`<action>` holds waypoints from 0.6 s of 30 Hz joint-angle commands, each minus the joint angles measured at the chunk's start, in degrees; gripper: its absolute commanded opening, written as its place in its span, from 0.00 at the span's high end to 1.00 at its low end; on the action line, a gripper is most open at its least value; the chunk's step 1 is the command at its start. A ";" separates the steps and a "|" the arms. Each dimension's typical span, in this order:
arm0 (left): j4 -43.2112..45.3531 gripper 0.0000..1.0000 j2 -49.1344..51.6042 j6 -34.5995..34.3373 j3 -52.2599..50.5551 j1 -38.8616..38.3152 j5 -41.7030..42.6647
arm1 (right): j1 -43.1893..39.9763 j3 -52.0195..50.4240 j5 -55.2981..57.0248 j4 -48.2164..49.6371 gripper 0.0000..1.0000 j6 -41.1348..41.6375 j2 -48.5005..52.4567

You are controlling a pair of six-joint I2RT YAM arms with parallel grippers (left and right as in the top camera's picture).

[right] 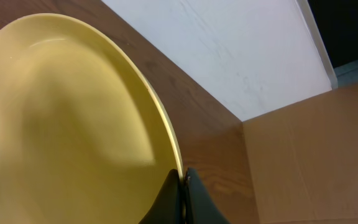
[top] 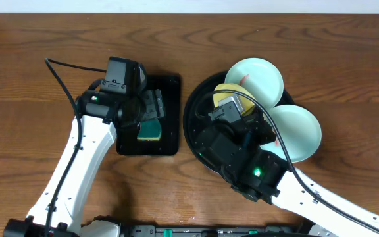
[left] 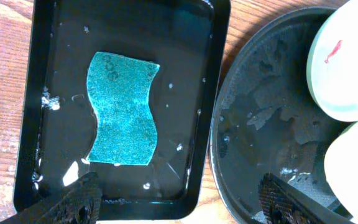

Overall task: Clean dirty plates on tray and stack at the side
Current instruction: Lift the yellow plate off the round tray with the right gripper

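My right gripper (right: 183, 186) is shut on the rim of the pale yellow plate (right: 67, 124) and holds it tilted over the round black tray (top: 193, 125); that plate shows partly in the overhead view (top: 234, 93). Two mint-white plates rest on the tray's right side: one at the back (top: 255, 78) with a red smear, also in the left wrist view (left: 347, 56), and one at the right (top: 298, 131). My left gripper (left: 182, 202) is open above the near edge of the rectangular tray, with a teal sponge (left: 122, 109) in front of it.
The small rectangular black tray (top: 170, 85) holds the sponge among scattered water drops and sits left of the round tray (left: 253, 93). Wooden table (top: 31, 99) all round. A white wall and a brown panel show behind the table in the right wrist view.
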 commanded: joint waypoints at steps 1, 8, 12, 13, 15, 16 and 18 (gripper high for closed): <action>-0.20 0.18 -0.04 0.96 1.53 0.24 0.68 | 1.05 1.60 2.45 0.00 0.99 -0.17 -1.03; -0.20 0.18 -0.04 0.96 1.53 0.24 0.68 | 1.07 1.60 2.45 0.00 0.99 -0.17 -1.03; -0.20 0.18 -0.04 0.96 1.53 0.24 0.68 | 1.07 1.60 2.47 -0.02 0.99 -0.20 -1.03; -0.20 0.18 -0.04 0.96 1.53 0.24 0.68 | 1.07 1.60 2.47 -0.02 0.99 -0.20 -1.03; -0.20 0.18 -0.04 0.96 1.53 0.24 0.68 | 1.03 1.60 2.40 0.15 0.99 -0.09 -1.03; -0.20 0.18 -0.04 0.96 1.53 0.24 0.68 | 1.01 1.60 1.79 0.85 0.99 0.20 -1.01; -0.20 0.18 -0.04 0.96 1.53 0.24 0.68 | 1.05 1.60 -4.46 3.04 0.99 -0.09 -1.01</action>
